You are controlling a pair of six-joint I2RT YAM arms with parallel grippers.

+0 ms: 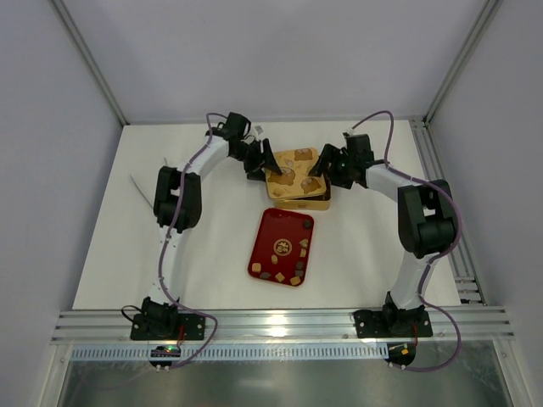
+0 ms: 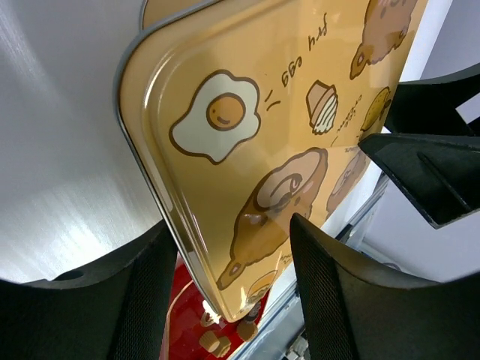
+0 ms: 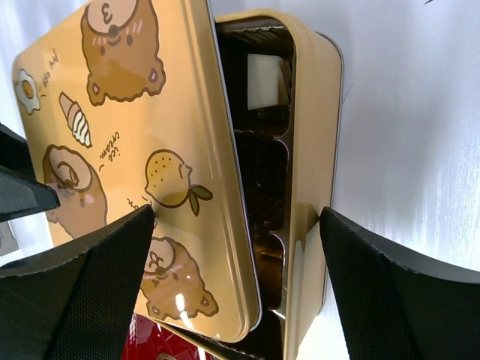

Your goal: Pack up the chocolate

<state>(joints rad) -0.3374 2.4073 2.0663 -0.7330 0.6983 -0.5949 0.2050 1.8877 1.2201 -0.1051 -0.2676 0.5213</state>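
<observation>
Several chocolate pieces (image 1: 295,279) are lying on the red tray (image 1: 264,227), strung along its near end and right side. They are following its long axis, running near to far, and are too small to show any heading. Only the right wrist is showing one cream piece (image 3: 262,79) inside the tin (image 3: 321,112), hidden overhead by the skewed lid (image 1: 293,165). The left gripper (image 2: 229,240) is straddling a lid corner and the right gripper (image 3: 236,217) is spanning lid and tin; I cannot tell whether either is squeezing.
</observation>
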